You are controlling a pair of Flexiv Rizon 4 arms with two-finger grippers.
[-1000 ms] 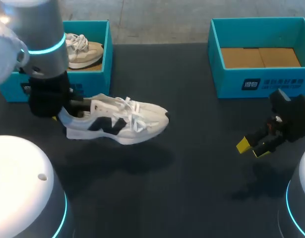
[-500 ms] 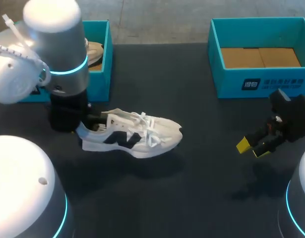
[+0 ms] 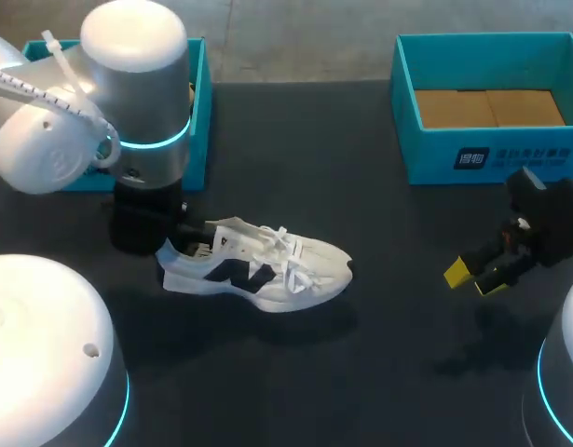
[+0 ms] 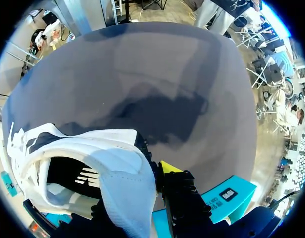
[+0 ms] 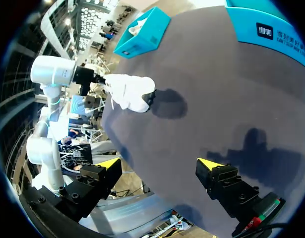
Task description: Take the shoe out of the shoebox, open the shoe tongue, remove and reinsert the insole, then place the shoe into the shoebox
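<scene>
Pointing toe rightward, shoe seems clamped at heel by left tool; right tool apart.

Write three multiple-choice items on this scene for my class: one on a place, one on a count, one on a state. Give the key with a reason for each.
1. Where is the white shoe?
A. Inside a shoebox
B. Over the dark table, outside both boxes
C. Between the right arm's fingers

2. How many teal shoeboxes does the head view show?
A. One
B. Two
C. Three

3. What is the state of the right end effector?
A. Open and empty
B. Shut on the shoe
C. Shut on an insole

Key:
1. B: the shoe shows against bare table, below and beside the left box and far from the right arm.
2. B: one box sits at the table's far left, one at its far right.
3. A: in the right wrist view its yellow tips stand wide apart with only table between them.
</scene>
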